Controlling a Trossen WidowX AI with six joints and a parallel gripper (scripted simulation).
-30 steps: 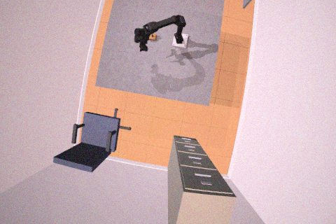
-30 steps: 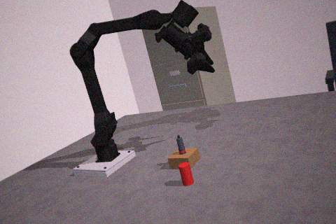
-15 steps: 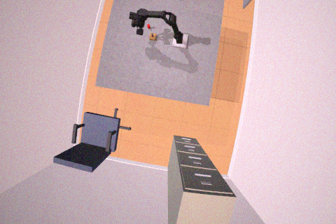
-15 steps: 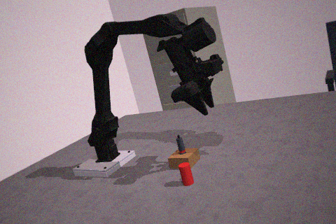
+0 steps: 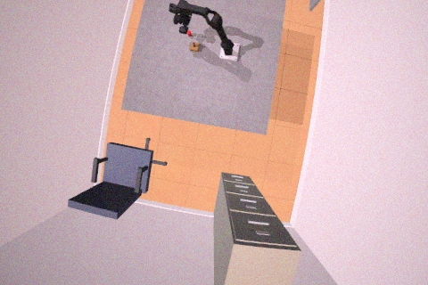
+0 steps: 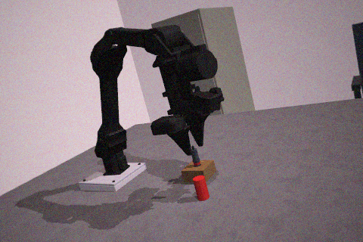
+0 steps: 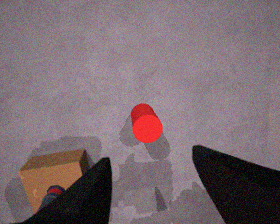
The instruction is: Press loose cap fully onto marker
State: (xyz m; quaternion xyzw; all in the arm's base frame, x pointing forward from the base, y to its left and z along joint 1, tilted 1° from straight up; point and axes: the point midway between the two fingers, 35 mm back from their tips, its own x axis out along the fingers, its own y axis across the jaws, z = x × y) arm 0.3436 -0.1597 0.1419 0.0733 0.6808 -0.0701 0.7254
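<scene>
Arm folded over, hand [image 6: 191,144] half-open, empty, pointing down.

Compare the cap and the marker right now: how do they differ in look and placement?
The cap is bright red and stout; the marker is grey-blue and thinner, with a red band at its base. The cap stands loose on the table; the marker sits in the block. In the wrist view the cap lies ahead between the open fingers, while the marker is off to the left. Both stand upright, and neither is held.
</scene>
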